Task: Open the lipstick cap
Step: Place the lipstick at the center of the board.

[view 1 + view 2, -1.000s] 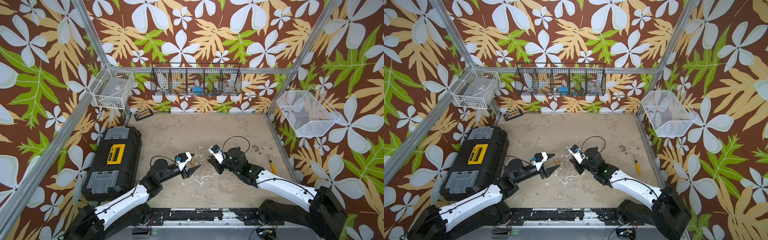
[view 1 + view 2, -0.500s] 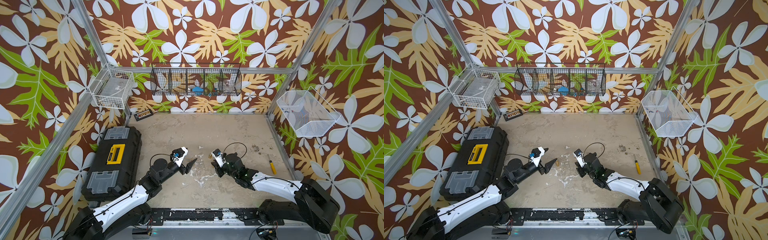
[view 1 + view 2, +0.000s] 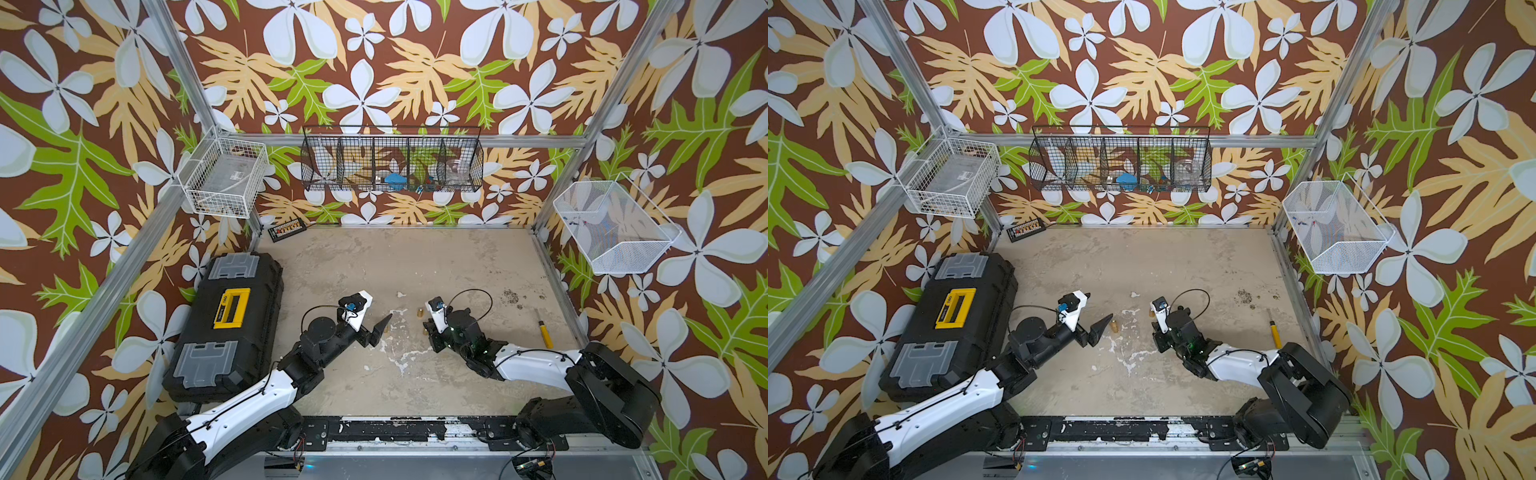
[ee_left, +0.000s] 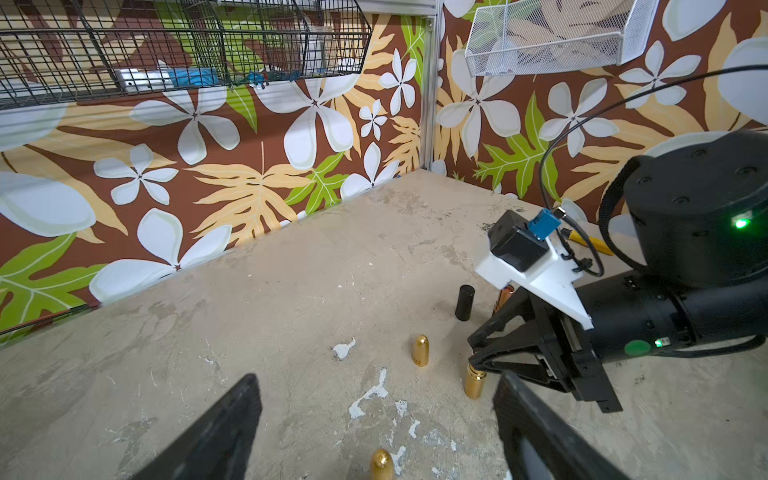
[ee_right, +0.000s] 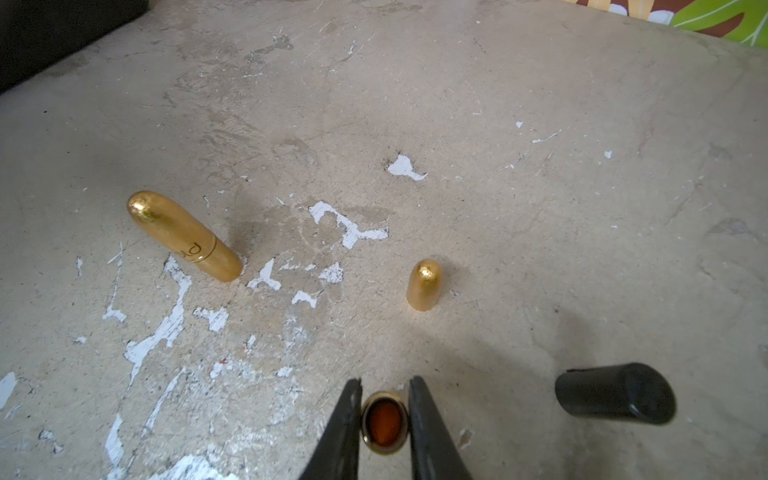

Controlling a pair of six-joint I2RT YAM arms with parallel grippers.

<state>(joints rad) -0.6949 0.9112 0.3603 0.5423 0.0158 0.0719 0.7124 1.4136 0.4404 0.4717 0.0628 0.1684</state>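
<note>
A black toolbox (image 3: 226, 328) lies at the tabletop's (image 3: 415, 266) left edge, a yellow screwdriver (image 3: 545, 333) near its right edge. A white wire basket (image 3: 224, 178) hangs left, a black wire basket (image 3: 390, 166) far, a white mesh basket (image 3: 615, 226) right.

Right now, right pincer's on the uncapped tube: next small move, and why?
Probably open the right pincer and lift straight off. It is shut on the lipstick base, a loose gold cap already stands apart on the table, and in the left wrist view the base seems to rest on the table too. The left pincer is open, holding nothing.
</note>
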